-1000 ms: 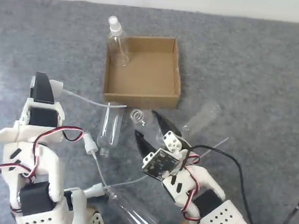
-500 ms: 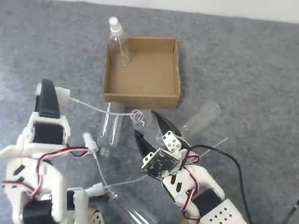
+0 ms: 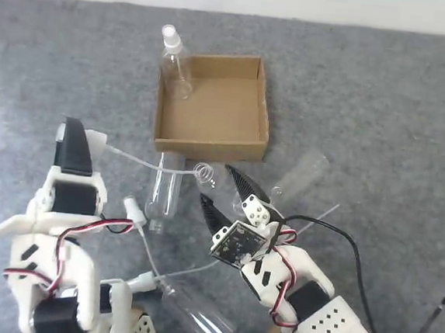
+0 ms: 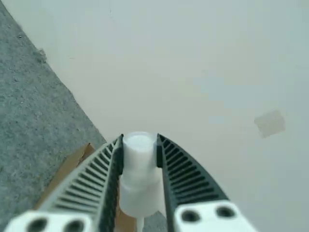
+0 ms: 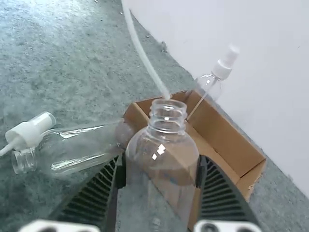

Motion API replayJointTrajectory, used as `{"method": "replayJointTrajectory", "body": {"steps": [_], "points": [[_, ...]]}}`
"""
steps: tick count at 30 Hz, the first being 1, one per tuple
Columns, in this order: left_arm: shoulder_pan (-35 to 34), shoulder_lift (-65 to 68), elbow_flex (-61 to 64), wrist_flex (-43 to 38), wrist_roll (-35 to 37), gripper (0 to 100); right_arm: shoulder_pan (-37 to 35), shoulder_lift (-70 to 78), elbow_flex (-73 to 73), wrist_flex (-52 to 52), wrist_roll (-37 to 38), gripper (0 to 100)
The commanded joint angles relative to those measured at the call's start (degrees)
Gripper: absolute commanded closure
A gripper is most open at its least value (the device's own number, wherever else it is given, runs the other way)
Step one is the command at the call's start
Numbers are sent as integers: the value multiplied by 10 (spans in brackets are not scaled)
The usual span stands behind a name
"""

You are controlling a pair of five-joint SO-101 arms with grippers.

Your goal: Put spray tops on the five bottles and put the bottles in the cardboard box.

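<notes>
Left tool (image 4: 140,141): mine, clamped on a spray top (image 4: 140,186), its tube tip just over the open bottle (image 5: 161,145).
Right tool (image 5: 161,163): gripping that open bottle.
Done: a capped bottle (image 3: 175,69) leans into the cardboard box (image 3: 209,146), toward the table's (image 3: 385,95) far edge.
Left: I judge four to cap; loose bottles (image 3: 162,192) lie around.
Room: open rightward, crowded near.

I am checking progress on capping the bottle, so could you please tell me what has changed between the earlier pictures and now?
The left gripper, shut on a spray top, drew back toward its base and slightly toward the right arm. This brought the tube to the neck of the bottle in the right gripper. The right arm, the box and the capped bottle at its corner stayed put.
</notes>
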Motion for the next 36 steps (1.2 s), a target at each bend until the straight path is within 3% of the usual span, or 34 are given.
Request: {"method": "replayJointTrajectory", "body": {"steps": [1, 10, 16, 25, 36], "points": [[3, 4, 17, -35, -10, 988, -4, -13, 14, -10, 11, 905], [7, 4, 43, -75, -28, 988, -5, -13, 14, -10, 11, 905], [65, 4, 48, -74, -52, 988, -15, -8, 14, -9, 11, 905], [98, 4, 57, -74, -55, 988, -36, -13, 14, 15, 11, 905], [209, 4, 94, -74, -147, 988, -33, -13, 14, 15, 11, 905]]}}
